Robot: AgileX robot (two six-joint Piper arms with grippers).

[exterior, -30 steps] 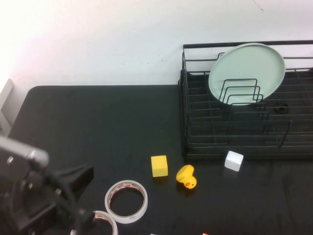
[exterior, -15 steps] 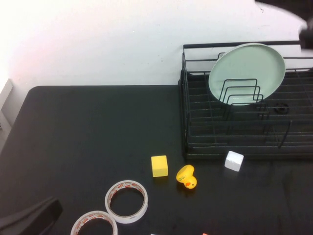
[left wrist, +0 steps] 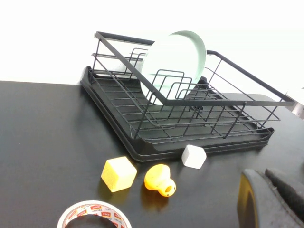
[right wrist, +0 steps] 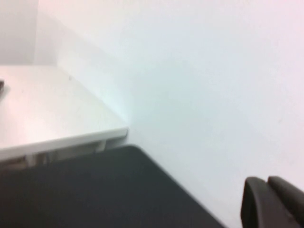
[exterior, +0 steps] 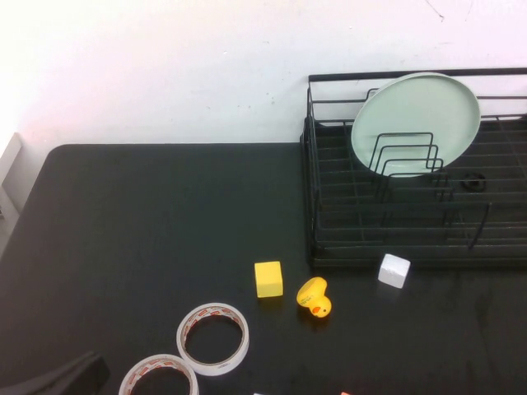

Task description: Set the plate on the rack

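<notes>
The left hand (exterior: pixel 58 380) shows only as a dark tip at the lower left corner of the high view, low over the bench (exterior: pixel 148 230); it is clenched and empty. In its own wrist view a dark finger (left wrist: pixel 273 199) sits at the lower right edge. The right hand (right wrist: pixel 273 202) is out of the high view; its wrist camera shows only a dark part of it at the lower right corner, before a white wall, and this hand too is clenched and empty.

Just right of the left hand lie two white tape rolls (exterior: pixel 213 338), side by side. Further right sit a yellow cube (exterior: pixel 268 279), a yellow rubber duck (exterior: pixel 314 298) and a white cube (exterior: pixel 394 270). Behind these, at the upper right, stands the black wire rack (exterior: pixel 395 239). The mint-green plate (exterior: pixel 416 115) stands on edge in it, leaning back against the high rail, behind the divider loops (exterior: pixel 408 156).
</notes>
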